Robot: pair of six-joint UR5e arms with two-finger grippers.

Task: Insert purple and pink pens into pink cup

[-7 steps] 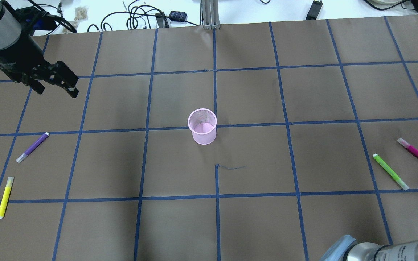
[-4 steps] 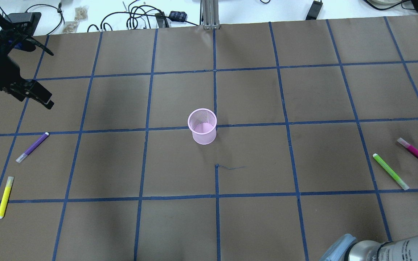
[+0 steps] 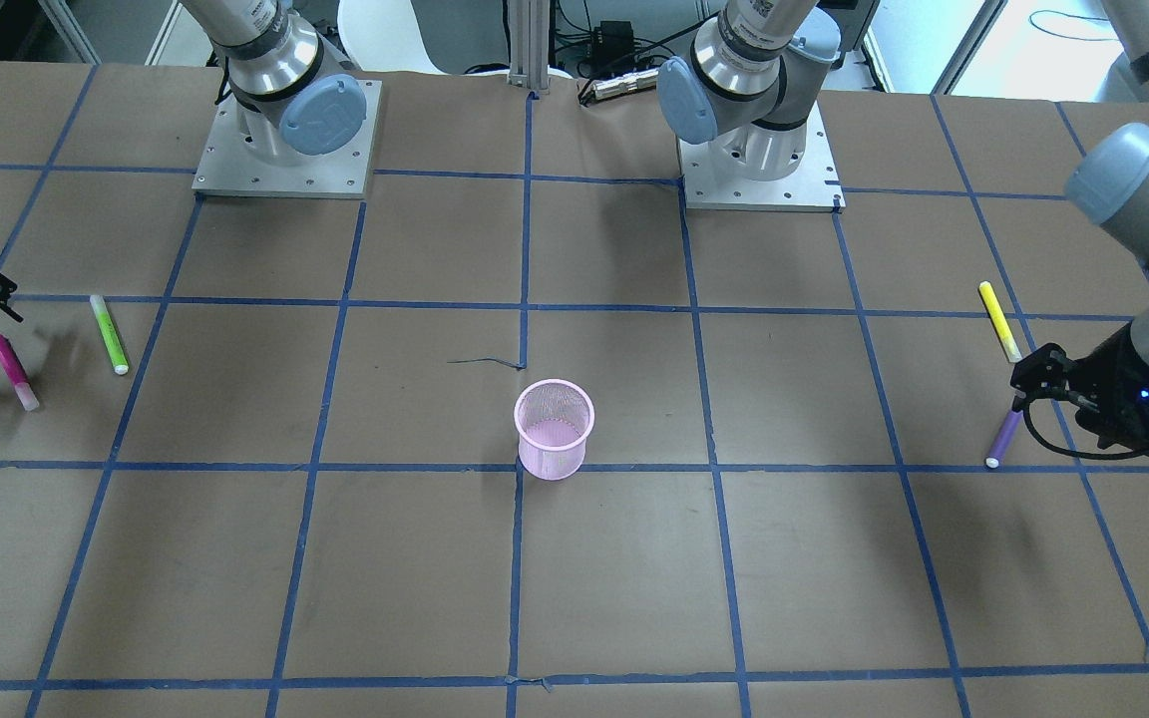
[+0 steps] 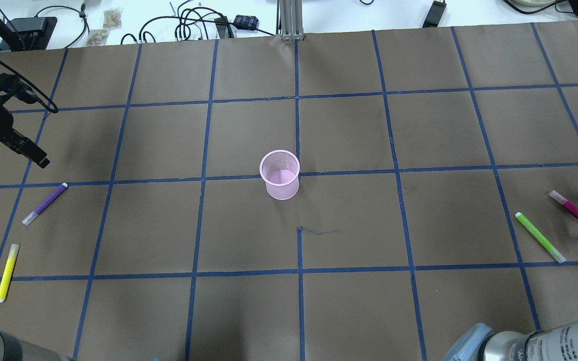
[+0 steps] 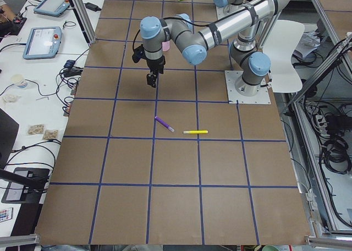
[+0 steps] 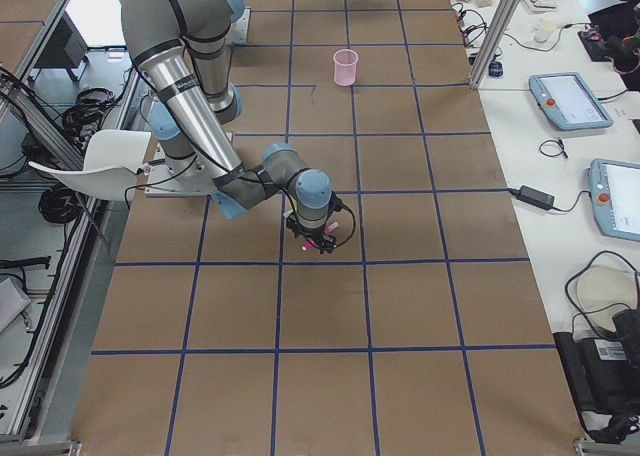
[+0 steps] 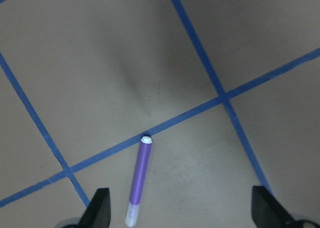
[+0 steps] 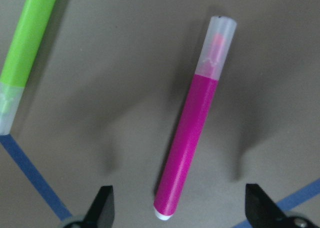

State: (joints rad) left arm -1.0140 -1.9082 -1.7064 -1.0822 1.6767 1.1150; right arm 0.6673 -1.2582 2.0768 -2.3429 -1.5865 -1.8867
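The cup [image 4: 279, 174] stands upright at the middle of the table [image 4: 349, 135], with nothing in it. The purple pen [image 4: 44, 203] lies far off at its left and the pink pen [image 4: 577, 212] far off at its right. The left gripper [image 7: 182, 213] hangs over the purple pen with its fingers spread and nothing held. The right gripper [image 8: 181, 208] hangs low over the pink pen, also spread and holding nothing. We judge the left grasp the riskier one: the purple pen sits off-centre, close to one finger and aslant to the gap. A straight descent could set a fingertip on the barrel or roll it away as the fingers close. On the right, the green pen [image 8: 22, 53] lies just beside the pink one, so a drift sideways could nudge it or pick up the wrong colour. The yellow pen [image 4: 7, 272] poses the same hazard near the purple. The cup looks like light mesh, and we think a pen brought in tilted or striking the rim could tip it. We can read no brand on the pens or cup. The arms [image 4: 565, 341] carry printed lettering that is too small for us to make out.
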